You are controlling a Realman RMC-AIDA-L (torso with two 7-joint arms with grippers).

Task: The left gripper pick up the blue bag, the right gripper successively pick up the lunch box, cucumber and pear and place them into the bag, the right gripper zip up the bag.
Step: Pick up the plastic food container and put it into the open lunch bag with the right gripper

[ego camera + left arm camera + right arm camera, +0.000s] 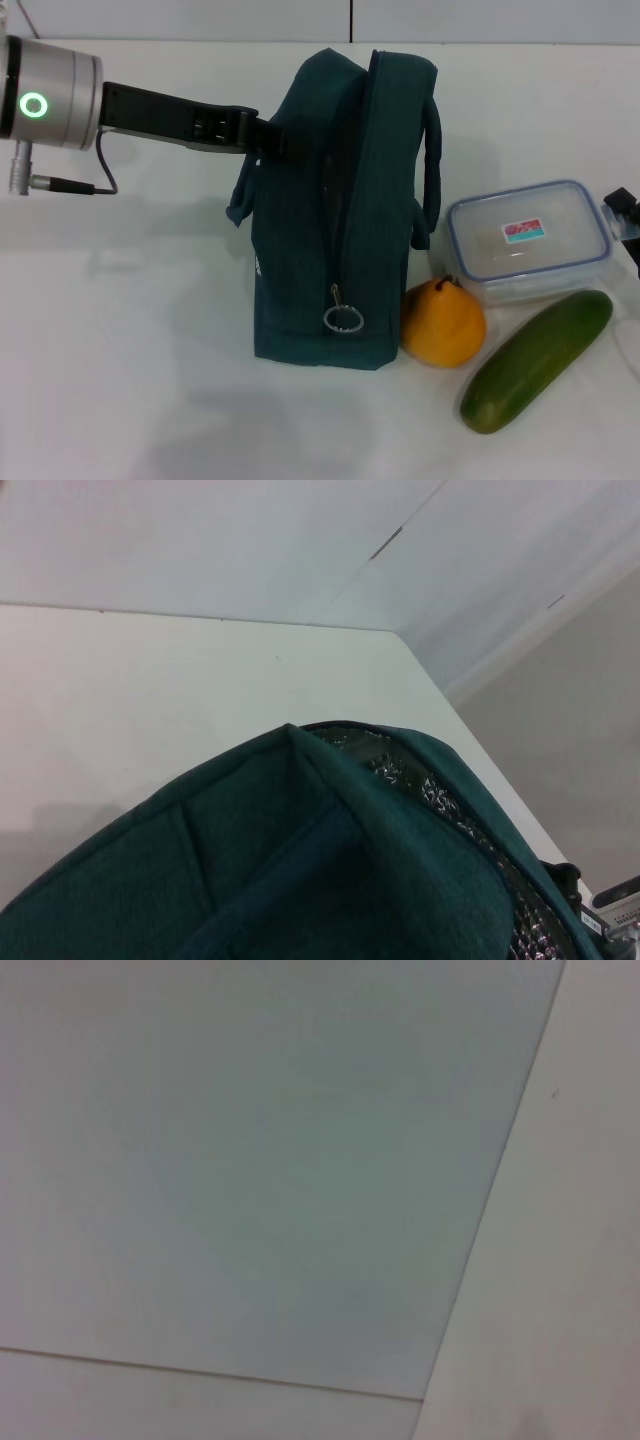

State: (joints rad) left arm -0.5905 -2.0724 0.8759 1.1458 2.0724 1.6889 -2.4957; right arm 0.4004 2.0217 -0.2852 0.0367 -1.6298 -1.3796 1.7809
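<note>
The blue bag (330, 220) is dark teal and stands upright in the middle of the table, with a ring zipper pull (343, 316) low on its front. My left gripper (272, 136) reaches in from the left and is shut on the bag's upper left edge. In the left wrist view the bag's fabric (300, 880) fills the foreground, and its mouth gapes onto silver lining (450, 810). The clear lunch box (528, 240) with a blue rim lies right of the bag. The yellow pear (443, 322) touches the bag's lower right corner. The green cucumber (537, 360) lies diagonally in front. My right gripper (625, 212) shows only at the right edge, beside the lunch box.
The white table (120, 350) stretches out to the left and front of the bag. A white wall (200, 18) stands behind the table. The right wrist view shows only pale wall panels (300, 1160) and part of the table top.
</note>
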